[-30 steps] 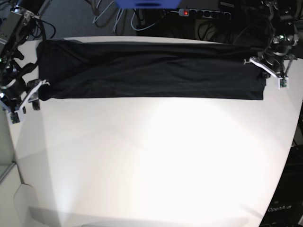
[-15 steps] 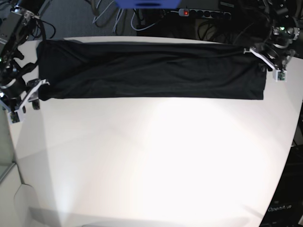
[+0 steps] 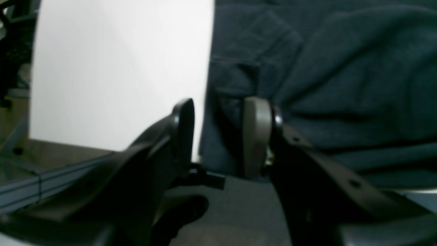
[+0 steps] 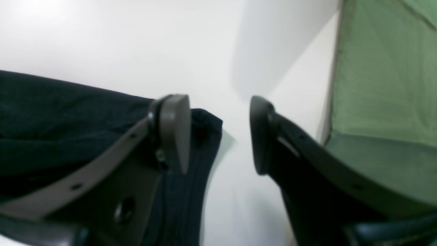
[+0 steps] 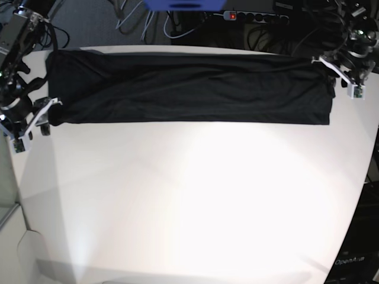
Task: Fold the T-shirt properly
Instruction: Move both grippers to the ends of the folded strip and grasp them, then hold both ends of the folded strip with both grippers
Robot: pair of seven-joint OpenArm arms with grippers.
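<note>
The black T-shirt (image 5: 189, 89) lies folded into one long band across the far part of the white table (image 5: 189, 201). At the band's right end, by its far corner, my left gripper (image 5: 342, 77) hangs open. In the left wrist view the left gripper (image 3: 218, 136) has its jaws apart, with the T-shirt (image 3: 324, 85) and its edge showing below the gap, nothing pinched. My right gripper (image 5: 34, 123) sits open at the band's near left corner. The right wrist view shows the right gripper (image 4: 218, 136) with the T-shirt (image 4: 68, 116) corner beside one finger.
A power strip (image 5: 254, 16) with a red light and loose cables lie behind the table's far edge. A blue object (image 5: 183, 3) hangs at the top. The table's curved right edge (image 5: 364, 177) drops off to dark floor. A green surface (image 4: 379, 85) borders the table beside the right gripper.
My left gripper has opened, let go of the shirt's right end and moved up and away toward the far right. The right gripper has barely shifted.
</note>
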